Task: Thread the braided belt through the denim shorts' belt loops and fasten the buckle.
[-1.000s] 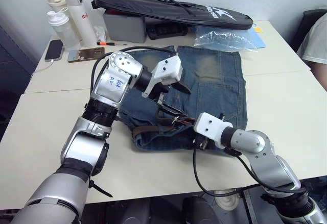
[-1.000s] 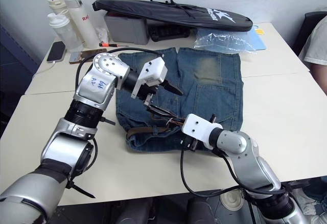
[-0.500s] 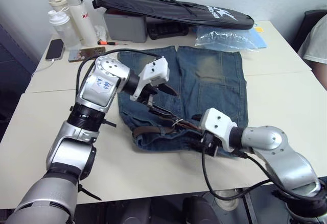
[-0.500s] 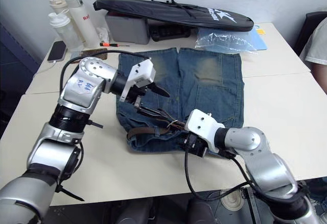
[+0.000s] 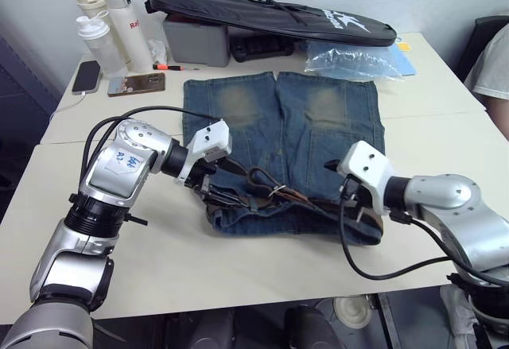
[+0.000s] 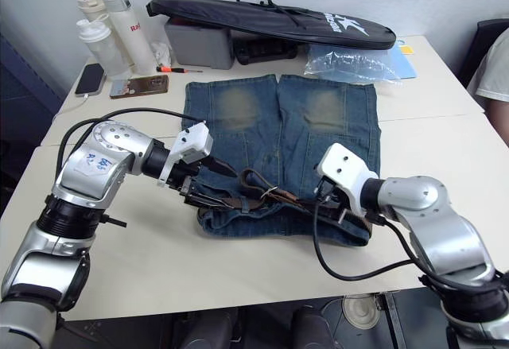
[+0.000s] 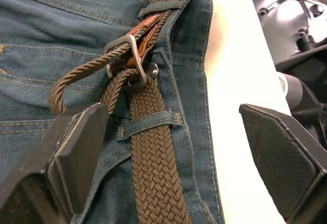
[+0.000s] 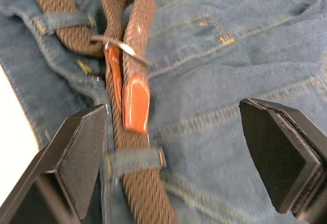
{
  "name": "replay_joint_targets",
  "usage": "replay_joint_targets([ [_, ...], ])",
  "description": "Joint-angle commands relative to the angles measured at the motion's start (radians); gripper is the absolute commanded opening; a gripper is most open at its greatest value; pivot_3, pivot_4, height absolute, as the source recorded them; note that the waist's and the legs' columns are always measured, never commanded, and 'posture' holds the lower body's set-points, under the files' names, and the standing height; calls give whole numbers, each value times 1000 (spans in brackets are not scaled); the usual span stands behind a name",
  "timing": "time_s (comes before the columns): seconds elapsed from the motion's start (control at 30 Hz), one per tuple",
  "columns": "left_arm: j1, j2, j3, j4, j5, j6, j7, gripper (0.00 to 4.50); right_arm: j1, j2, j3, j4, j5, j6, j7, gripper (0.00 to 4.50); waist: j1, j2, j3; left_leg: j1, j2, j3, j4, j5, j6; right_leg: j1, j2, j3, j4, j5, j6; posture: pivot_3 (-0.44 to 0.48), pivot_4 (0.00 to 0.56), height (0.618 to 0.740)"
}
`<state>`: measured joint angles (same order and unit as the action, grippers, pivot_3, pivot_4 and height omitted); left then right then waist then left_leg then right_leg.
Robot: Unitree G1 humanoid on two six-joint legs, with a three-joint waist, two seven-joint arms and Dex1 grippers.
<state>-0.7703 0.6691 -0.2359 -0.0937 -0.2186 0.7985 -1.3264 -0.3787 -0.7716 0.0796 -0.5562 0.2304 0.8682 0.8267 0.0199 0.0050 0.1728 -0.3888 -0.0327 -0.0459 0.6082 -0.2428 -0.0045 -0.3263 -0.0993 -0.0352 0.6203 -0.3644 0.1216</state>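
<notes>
Belt on shorts' waistband; bag behind.

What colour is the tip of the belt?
Reddish-brown leather tip on the dark-brown braided belt; clearest in the right wrist view.

left tool moved to waistband's left end | right tool swung right, off braided belt

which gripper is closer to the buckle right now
Left, though not by much. The left gripper sits at the waistband's left end, a short way from the buckle near the middle of the denim shorts. The right gripper is at the waistband's right end, slightly farther.
</notes>
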Motion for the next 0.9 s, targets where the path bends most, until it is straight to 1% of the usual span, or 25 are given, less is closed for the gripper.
replay_joint_targets([
  [0.03, 35, 34, 44, -95, -60, 65, 33, 4500, -12, -1, 8, 12, 6, -37, -4, 3867, 0, 0, 0, 0, 0, 0, 0, 0, 0, 0, 0, 0, 0, 0, 0, 0, 150, 740],
  [0.07, 48, 42, 53, -112, -75, 82, 43, 4500, -12, 5, 3, 16, 20, -36, -1, 3559, -1, 0, 0, 0, 0, 0, 0, 0, 0, 0, 0, 0, 0, 0, 0, 0, 150, 740],
  [0.1, 62, 51, 65, -130, -89, 99, 52, 4500, -12, 9, 1, 20, 32, -37, 3, 3122, 0, 0, 0, 0, 0, 0, 0, 0, 0, 0, 0, 0, 0, 0, 0, 0, 150, 740],
  [0.17, 94, 74, 86, -161, -110, 124, 72, 4500, -14, 1, 9, 25, 32, -51, 9, 2108, -1, 0, 0, 0, 1, 0, 0, 0, 0, 0, 0, 0, 0, 0, 0, 0, 150, 740],
  [0.23, 119, 92, 102, -181, -128, 144, 96, 4500, -15, -6, 17, 28, 36, -57, 19, 1190, -1, 0, 0, 0, 1, 0, -1, 0, 0, 0, 0, 0, 0, 0, -1, 0, 150, 740],
  [0.57, 193, 127, 132, -254, -192, 179, 194, 4500, -51, 5, 89, 65, 56, -66, 61, 1190, 0, 0, 0, 0, 1, 0, -1, 0, 0, 0, -4, 1, -5, -1, -1, 0, 150, 740],
  [0.9, 208, 152, 138, -278, -243, 187, 247, 4500, -76, 26, 155, 147, 6, -84, 27, 1190, 0, 0, 0, 0, 1, 0, -2, 0, 0, 0, -4, 1, -7, -1, -2, 0, 150, 740],
])
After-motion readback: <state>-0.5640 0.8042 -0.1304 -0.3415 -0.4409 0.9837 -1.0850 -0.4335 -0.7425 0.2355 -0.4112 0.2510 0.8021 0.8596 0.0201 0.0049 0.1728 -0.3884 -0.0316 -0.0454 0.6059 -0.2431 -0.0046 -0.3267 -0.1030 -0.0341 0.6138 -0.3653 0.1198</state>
